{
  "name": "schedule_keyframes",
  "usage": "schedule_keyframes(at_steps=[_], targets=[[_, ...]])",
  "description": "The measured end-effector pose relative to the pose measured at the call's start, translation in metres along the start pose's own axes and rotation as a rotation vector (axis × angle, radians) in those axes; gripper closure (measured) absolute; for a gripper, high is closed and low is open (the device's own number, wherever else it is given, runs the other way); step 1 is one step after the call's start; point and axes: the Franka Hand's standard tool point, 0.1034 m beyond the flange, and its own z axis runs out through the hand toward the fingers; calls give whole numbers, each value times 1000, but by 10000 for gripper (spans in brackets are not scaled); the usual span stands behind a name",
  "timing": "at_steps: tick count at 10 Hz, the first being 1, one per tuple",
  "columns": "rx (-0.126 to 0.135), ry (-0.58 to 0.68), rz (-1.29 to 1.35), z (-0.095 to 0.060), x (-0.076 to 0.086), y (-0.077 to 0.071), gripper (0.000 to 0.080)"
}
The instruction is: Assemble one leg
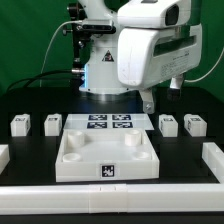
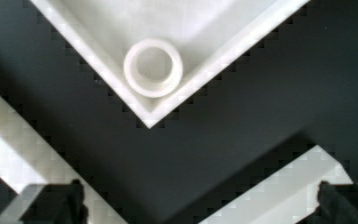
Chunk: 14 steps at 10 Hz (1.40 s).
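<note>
1. In the wrist view both fingers (image 2: 51,205) were cut off by the picture's edge; only blurred dark stubs, wide apart, showed.
2. Beyond the fingers, the tray-like piece (image 2: 220,30) ran out of frame; one corner with its round socket (image 2: 153,68) showed.
3. In the exterior view the fingers showed below the arm (image 1: 150,45).
4. The leg (image 1: 168,125) nearest the fingers was too small for its printed face to be read.

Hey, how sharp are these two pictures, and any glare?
Exterior view: even light, no strong glare, but the white tray loses detail against the black table. Wrist view: soft throughout; the socket rim is blurred, and the gripper is dark and out of focus.
</note>
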Motion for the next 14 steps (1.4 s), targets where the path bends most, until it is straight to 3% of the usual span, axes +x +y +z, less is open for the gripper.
schedule_keyframes(at_steps=[10, 14], targets=[[1, -1, -2, 1, -1, -1, 150], [-6, 3, -131, 17, -41, -21, 150]])
